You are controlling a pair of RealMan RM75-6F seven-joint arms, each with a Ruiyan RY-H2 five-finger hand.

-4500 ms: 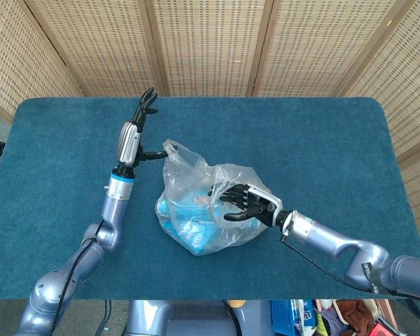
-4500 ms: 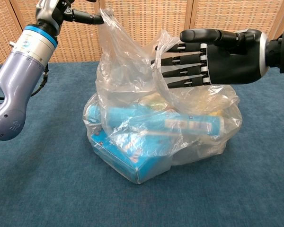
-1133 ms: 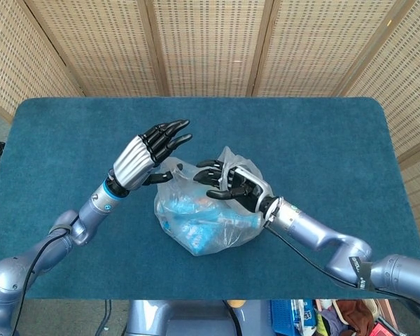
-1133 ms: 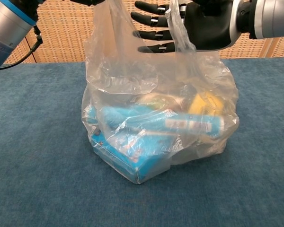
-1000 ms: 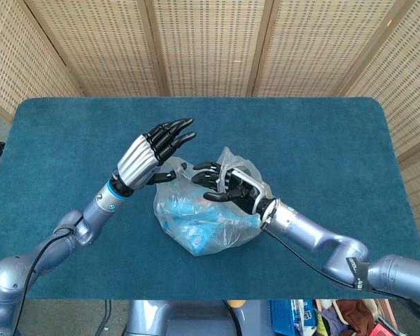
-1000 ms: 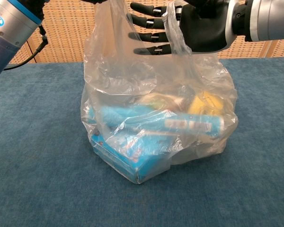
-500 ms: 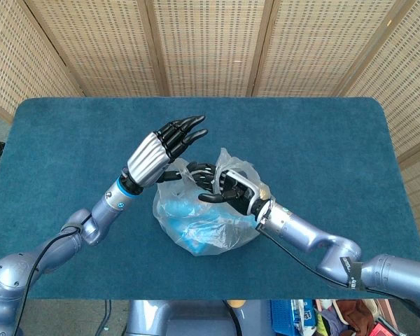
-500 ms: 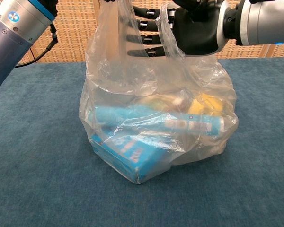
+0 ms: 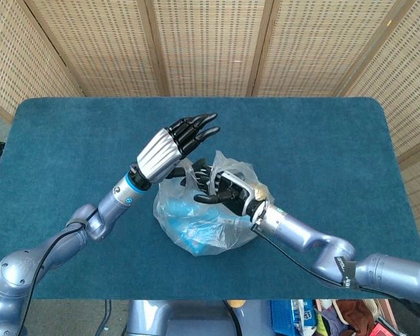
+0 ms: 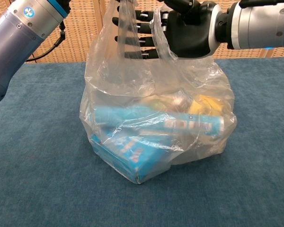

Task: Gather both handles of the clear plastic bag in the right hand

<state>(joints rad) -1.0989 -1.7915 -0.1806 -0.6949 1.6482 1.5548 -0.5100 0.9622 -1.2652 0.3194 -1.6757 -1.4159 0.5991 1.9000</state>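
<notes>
Right hand (image 10: pixel 189 33), fingers spread, through one handle (image 10: pixel 162 42) of clear plastic bag (image 10: pixel 156 127).

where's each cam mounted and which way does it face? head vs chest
Head view: high up, looking steeply down on the blue table toward the wicker screen; shows both arms, the left hand and right hand over the clear bag.
Chest view: above the table, facing forward and tilted down at the bag; shows only the left forearm and right hand.
Shared: bag, right hand, table, screen.
</notes>
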